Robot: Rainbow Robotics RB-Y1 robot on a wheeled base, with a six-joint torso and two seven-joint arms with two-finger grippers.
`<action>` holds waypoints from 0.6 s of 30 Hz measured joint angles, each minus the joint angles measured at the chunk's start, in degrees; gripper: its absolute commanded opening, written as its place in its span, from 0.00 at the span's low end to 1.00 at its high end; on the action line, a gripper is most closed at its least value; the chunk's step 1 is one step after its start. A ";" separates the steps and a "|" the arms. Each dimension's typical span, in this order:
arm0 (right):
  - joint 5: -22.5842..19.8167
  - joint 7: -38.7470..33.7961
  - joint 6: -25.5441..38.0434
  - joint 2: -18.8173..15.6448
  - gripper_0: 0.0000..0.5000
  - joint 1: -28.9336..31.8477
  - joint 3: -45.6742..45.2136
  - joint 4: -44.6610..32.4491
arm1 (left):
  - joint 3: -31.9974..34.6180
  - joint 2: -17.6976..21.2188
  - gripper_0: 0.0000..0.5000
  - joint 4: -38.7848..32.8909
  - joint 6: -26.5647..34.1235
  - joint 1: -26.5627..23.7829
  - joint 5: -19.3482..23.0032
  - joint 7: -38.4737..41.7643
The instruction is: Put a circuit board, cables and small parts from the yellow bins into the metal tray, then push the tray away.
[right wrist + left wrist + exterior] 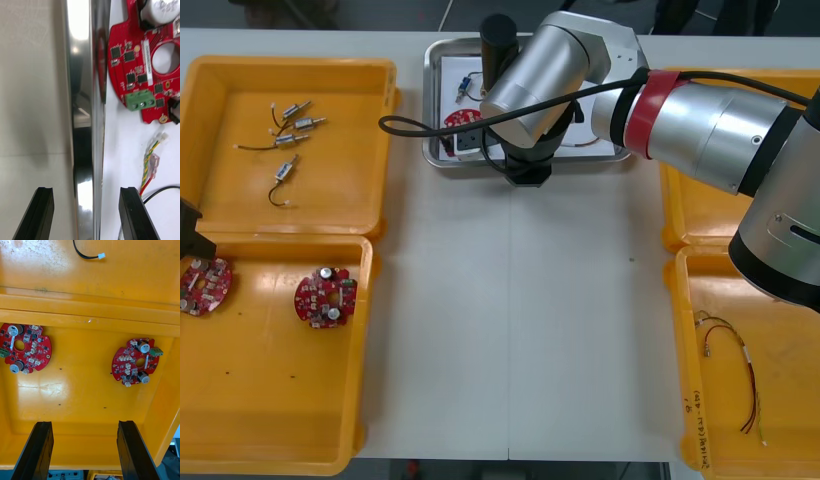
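Tabletop: at its far edge sits the metal tray, circuit board inside. Right arm reaches across; right gripper, spread apart, sits over the tray's near rim. Left gripper hangs apart above a yellow bin.

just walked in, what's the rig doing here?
Right gripper is open, its fingers straddling the near rim of the metal tray, which already holds a circuit board and a red and yellow cable. Looks like the push is done. Left gripper hangs open over a yellow bin with two boards.
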 measured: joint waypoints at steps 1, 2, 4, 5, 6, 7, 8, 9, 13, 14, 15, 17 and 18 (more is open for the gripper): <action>-0.01 -0.08 1.01 0.01 1.00 -0.09 -0.25 -0.01 | 0.00 0.00 1.00 0.00 0.00 0.00 0.00 0.00; -0.02 -0.17 2.27 0.01 1.00 -0.19 -0.65 -0.09 | 0.00 0.00 1.00 0.00 0.00 0.00 0.00 0.00; -0.02 -0.42 4.81 0.01 1.00 -0.33 -1.77 -0.47 | 0.00 0.00 1.00 0.00 0.00 0.00 0.00 0.00; -0.02 -0.68 5.60 0.00 1.00 -0.35 -2.40 -0.84 | 0.00 0.00 1.00 0.00 0.00 0.00 0.00 0.00; -0.02 -1.04 6.40 -0.01 1.00 -0.35 -3.02 -1.42 | 0.00 0.00 1.00 0.00 0.00 0.00 0.00 0.00; -0.02 -1.54 7.41 -0.03 1.00 -0.35 -3.56 -2.18 | 0.00 0.00 1.00 0.00 0.00 0.00 0.00 0.00; -0.02 -2.06 8.39 -0.08 1.00 -0.35 -3.97 -3.04 | 0.00 0.00 1.00 0.00 0.00 0.00 0.00 0.00; -0.02 -2.68 9.34 -0.16 1.00 -0.36 -4.28 -4.07 | 0.00 0.00 1.00 0.00 0.00 0.00 0.00 0.00; -0.29 -8.14 13.37 -0.97 1.00 -0.38 -4.59 -9.65 | 0.00 0.00 1.00 0.00 0.00 0.00 0.00 0.00; -0.38 -9.84 14.70 -1.36 1.00 -0.38 -4.59 -11.49 | 0.00 0.00 1.00 0.00 0.00 0.00 0.00 0.00; -0.41 -11.53 16.02 -1.81 1.00 -0.38 -4.59 -13.53 | 0.00 0.00 1.00 -0.01 0.00 0.00 0.00 0.00; -0.49 -14.55 18.49 -2.85 1.00 -0.38 -4.65 -17.45 | 0.00 0.00 1.00 -0.02 0.00 0.00 0.00 0.00; -0.53 -15.99 19.68 -3.35 1.00 -0.36 -4.76 -19.37 | 0.00 0.00 1.00 -0.02 0.00 0.00 0.00 0.00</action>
